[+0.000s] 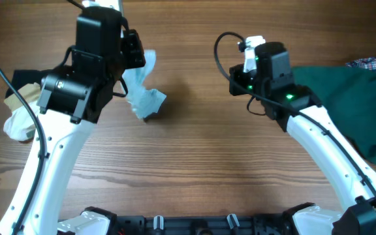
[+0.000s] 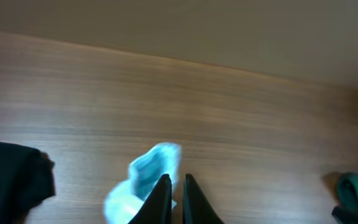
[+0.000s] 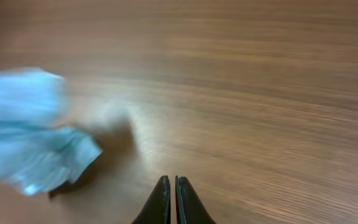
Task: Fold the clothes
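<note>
The clothes here are chiefly a small pale blue-and-white garment [image 1: 145, 91], crumpled and hanging above the wooden table [image 1: 194, 163]. My left gripper [image 1: 141, 60] is shut on its upper part. In the left wrist view the cloth [image 2: 148, 171] bunches against the left finger of that gripper [image 2: 176, 177], and a sliver shows between the jaws. My right gripper [image 1: 235, 77] hovers to the right of the garment, apart from it. In the right wrist view it [image 3: 172, 178] is shut on nothing, with the blue cloth [image 3: 30, 130] off to the left.
A large dark green garment [image 1: 351, 98] covers the table's right side, with a plaid cloth [image 1: 374, 63] behind it. At the left edge lie a black cloth [image 1: 25, 78] and a white and tan bundle [image 1: 18, 121]. The left wrist view shows the black cloth [image 2: 11, 177] and green garment [image 2: 356, 190].
</note>
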Robot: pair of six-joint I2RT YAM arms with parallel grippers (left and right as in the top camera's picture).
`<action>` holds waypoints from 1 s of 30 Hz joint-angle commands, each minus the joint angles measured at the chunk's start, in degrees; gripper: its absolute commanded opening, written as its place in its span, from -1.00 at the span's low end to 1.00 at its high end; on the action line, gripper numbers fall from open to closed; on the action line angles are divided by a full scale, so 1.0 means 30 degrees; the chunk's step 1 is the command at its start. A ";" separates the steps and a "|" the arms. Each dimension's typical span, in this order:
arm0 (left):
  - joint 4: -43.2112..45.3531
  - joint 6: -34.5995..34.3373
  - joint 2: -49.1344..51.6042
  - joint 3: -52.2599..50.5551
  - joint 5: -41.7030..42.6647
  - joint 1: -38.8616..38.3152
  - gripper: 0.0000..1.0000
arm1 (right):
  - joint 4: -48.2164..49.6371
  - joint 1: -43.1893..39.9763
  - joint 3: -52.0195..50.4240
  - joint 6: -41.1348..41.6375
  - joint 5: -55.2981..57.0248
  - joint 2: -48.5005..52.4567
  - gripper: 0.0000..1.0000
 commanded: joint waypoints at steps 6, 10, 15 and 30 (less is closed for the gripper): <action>0.0947 -0.1166 0.0408 0.0831 0.1195 -0.0852 -0.92 | -0.1231 0.1341 0.0466 0.0350 -0.3519 0.0197 0.11; -0.2215 -0.1129 0.0852 0.0823 0.1027 -0.0510 -0.56 | -0.1719 0.1333 0.0466 0.1042 -0.3337 0.0335 0.22; -0.5049 0.0597 0.4058 0.0794 0.1341 0.0109 -0.26 | -0.2630 0.1319 0.0466 0.2295 -0.2790 0.0335 0.53; -0.3191 0.2951 1.1577 0.0794 0.0568 0.1333 0.10 | -0.6819 -0.1909 0.0466 0.4969 -0.2084 0.0335 0.57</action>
